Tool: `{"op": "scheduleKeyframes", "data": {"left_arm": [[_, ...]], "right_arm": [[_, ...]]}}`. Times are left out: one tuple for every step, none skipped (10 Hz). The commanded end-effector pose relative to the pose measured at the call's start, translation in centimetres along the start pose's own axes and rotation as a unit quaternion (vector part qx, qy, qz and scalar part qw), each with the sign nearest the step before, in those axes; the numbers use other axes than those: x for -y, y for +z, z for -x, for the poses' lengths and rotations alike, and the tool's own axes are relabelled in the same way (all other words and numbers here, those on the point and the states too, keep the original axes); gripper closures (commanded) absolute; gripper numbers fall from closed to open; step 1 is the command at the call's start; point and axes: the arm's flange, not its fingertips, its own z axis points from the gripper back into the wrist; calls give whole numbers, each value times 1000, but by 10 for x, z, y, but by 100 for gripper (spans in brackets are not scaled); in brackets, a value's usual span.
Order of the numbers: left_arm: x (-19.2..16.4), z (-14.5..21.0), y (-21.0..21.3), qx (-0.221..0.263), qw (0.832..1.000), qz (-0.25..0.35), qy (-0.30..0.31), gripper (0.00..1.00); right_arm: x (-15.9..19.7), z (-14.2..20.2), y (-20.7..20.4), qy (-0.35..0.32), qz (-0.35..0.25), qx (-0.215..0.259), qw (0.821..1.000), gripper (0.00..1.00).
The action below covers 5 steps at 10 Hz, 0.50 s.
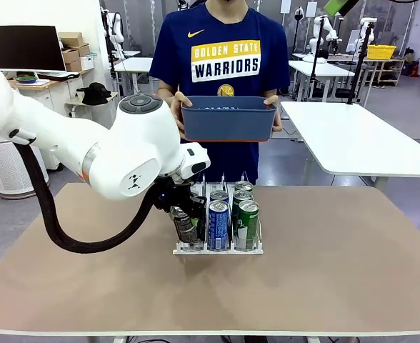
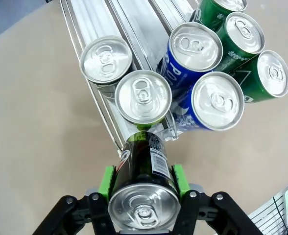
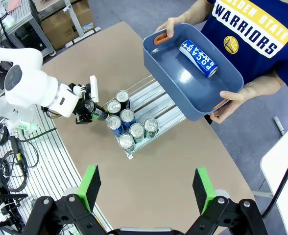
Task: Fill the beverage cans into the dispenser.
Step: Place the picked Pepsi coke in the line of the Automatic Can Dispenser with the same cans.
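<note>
My left gripper is shut on a dark can, green pads on both its sides, silver top towards the camera. The can hangs at the front end of the dispenser's left lane. From the front, this can is slightly tilted beside the dispenser. Several cans stand in the lanes: silver-topped dark ones, blue ones and green ones. My right gripper hovers open high above the table, nothing between its fingers. One blue can lies in a tub.
A person at the far side holds a blue-grey tub in both hands above the table's far edge. The left arm's black cable loops low over the left of the table. A white table stands at the back right.
</note>
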Motion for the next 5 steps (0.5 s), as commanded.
{"op": "scheduleKeyframes", "data": {"left_arm": [[-3, -26, -12, 37, 999, 19, 8, 42], [-2, -33, -16, 38, 999, 15, 13, 42], [-5, -37, -20, 40, 999, 4, 14, 42], [-9, -40, -22, 40, 999, -2, 12, 42], [-9, -43, -22, 42, 999, -1, 18, 42]], "right_arm": [[-2, 2, 1, 0, -1, 0, 1000, 0], [-2, 2, 1, 0, -1, 0, 1000, 0], [-2, 2, 1, 0, -1, 0, 1000, 0], [-2, 2, 1, 0, -1, 0, 1000, 0], [-2, 2, 1, 0, -1, 0, 1000, 0]]}}
